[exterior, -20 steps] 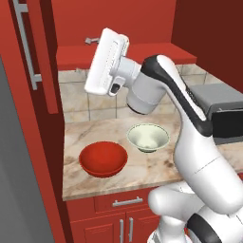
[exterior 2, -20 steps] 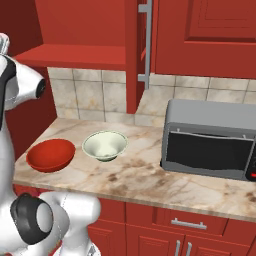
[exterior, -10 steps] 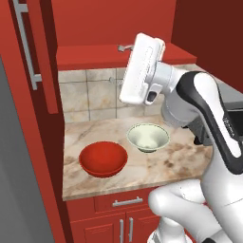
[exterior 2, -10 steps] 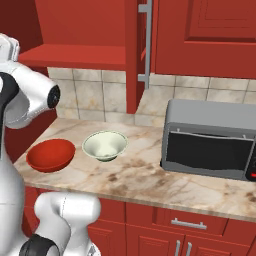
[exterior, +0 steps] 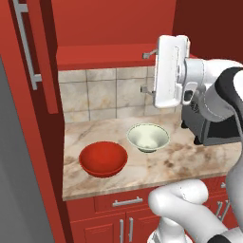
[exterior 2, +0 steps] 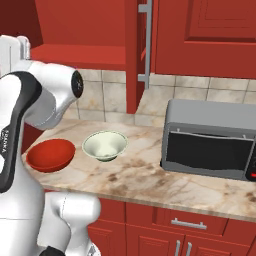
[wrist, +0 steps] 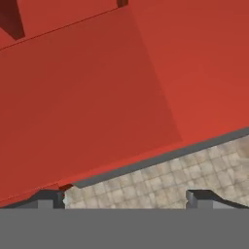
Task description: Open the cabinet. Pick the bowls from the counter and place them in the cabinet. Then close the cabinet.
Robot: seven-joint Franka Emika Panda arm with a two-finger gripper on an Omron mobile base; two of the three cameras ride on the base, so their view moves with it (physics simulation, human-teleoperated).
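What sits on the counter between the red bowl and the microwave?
The pale bowl sits between the red bowl and microwave, clearest in the right base view.

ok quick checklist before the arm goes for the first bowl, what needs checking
1. Tall red wall cabinet open: ok; both doors stand swung out, the red inner shelf is exposed.
2. Wide glossy red bowl on the veined marble counter: ok, upright, untouched.
3. Smaller pale greenish-white bowl: ok, upright, apart from the red one.
4. Gripper free: ok; fingertips wide apart, nothing between them.
5. Gripper over a bowl: not ok; it faces the open left cabinet door and the tiles.
6. Grey microwave beside the pale bowl: ok, gap between them.
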